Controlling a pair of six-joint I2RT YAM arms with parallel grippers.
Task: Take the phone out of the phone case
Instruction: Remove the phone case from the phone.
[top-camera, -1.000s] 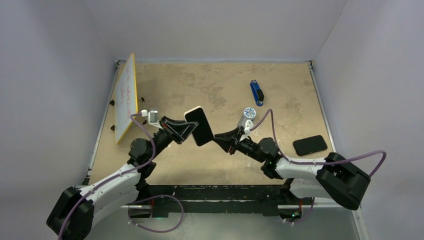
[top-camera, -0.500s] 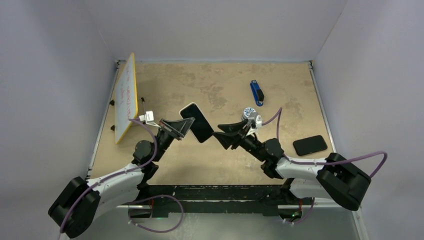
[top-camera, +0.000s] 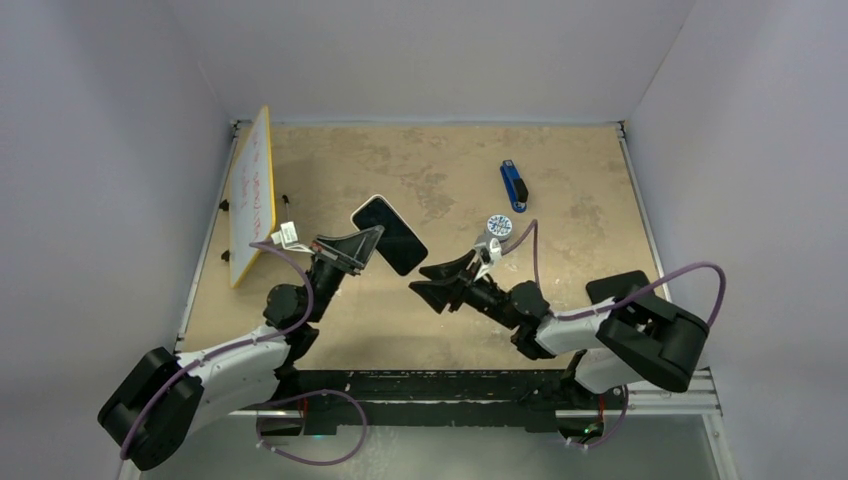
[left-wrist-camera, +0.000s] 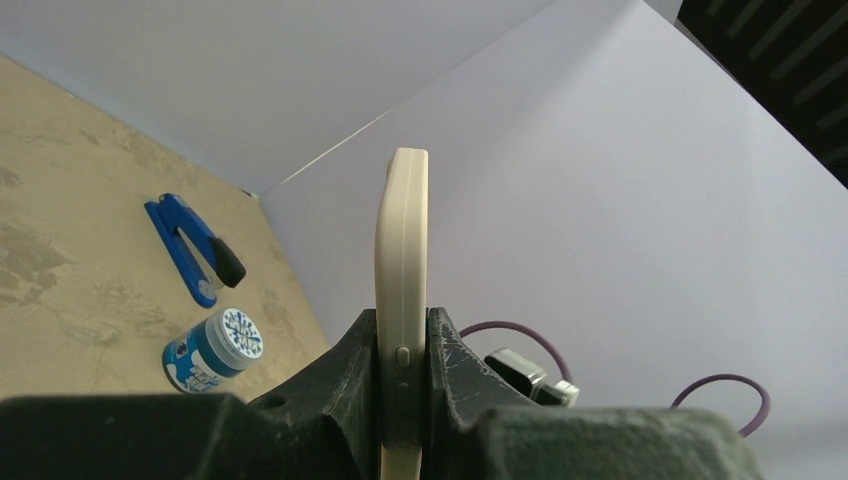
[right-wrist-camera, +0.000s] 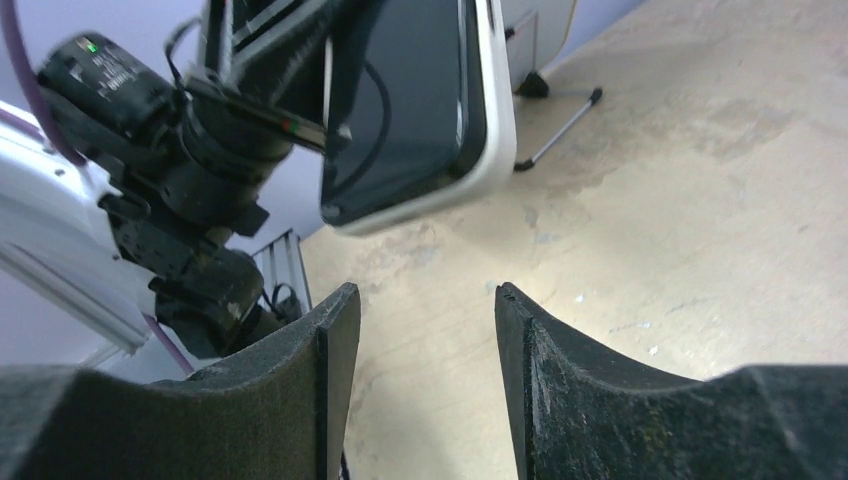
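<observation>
phone case (left-wrist-camera: 402, 240): plain cream white
phone (right-wrist-camera: 405, 100): glossy black screen
left gripper (left-wrist-camera: 402, 322): black
right gripper (right-wrist-camera: 422, 298): matt black
stapler (top-camera: 514, 185): blue, with a black part
jar (left-wrist-camera: 215, 350): blue body; white lid with blue pattern
whiteboard (top-camera: 252, 195): white, yellow edge, red writing
table (top-camera: 420, 160): sandy beige, mottled with darker patches
cable (top-camera: 695, 266): purple

The mottled tan desk (top-camera: 400, 160) carries a yellow-edged whiteboard (top-camera: 252, 195) standing at its left edge, a blue stapler (top-camera: 513, 185) far right, a blue-white jar (top-camera: 498, 227) nearer, and a black slab (top-camera: 605, 287) right.
</observation>
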